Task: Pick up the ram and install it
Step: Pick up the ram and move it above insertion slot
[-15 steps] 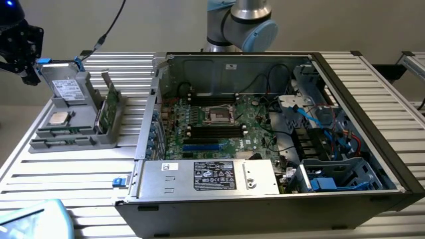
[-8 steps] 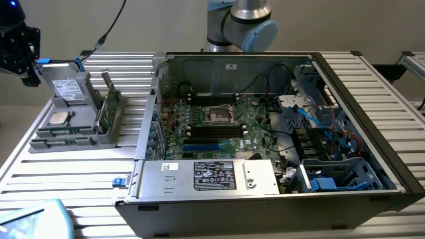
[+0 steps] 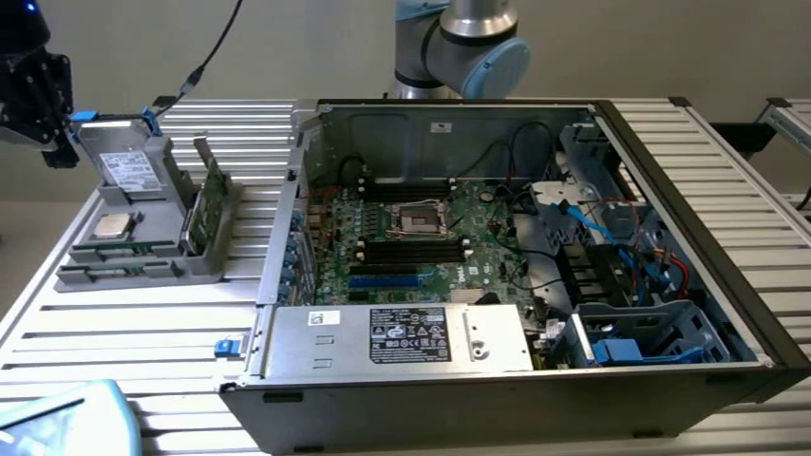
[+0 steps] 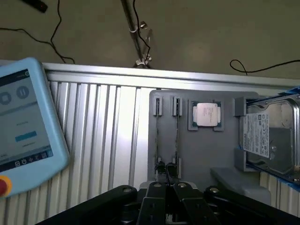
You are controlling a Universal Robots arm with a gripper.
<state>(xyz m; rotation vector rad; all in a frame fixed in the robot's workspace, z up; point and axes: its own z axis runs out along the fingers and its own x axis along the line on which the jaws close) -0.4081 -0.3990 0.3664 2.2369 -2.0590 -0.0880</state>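
The ram (image 3: 211,207) is a dark-green stick standing on edge in a grey holder (image 3: 127,271) on the slatted table, at the exterior view's left. In the wrist view it is a thin edge-on line (image 4: 176,133) in one of two parallel slots of the holder (image 4: 197,154). My gripper (image 3: 51,152) hangs above the table beyond the holder's far left corner, apart from the ram. Its black fingers (image 4: 154,199) meet at the middle with nothing between them, so the gripper (image 4: 166,197) is shut and holds nothing.
The holder also carries a CPU (image 4: 206,115) and a hard drive (image 4: 269,136). An open computer case (image 3: 709,237) lies at the exterior view's right, with the motherboard (image 3: 495,228), its black memory slots (image 3: 412,249) and a power supply (image 3: 405,337). A blue teach pendant (image 4: 23,126) lies on the table.
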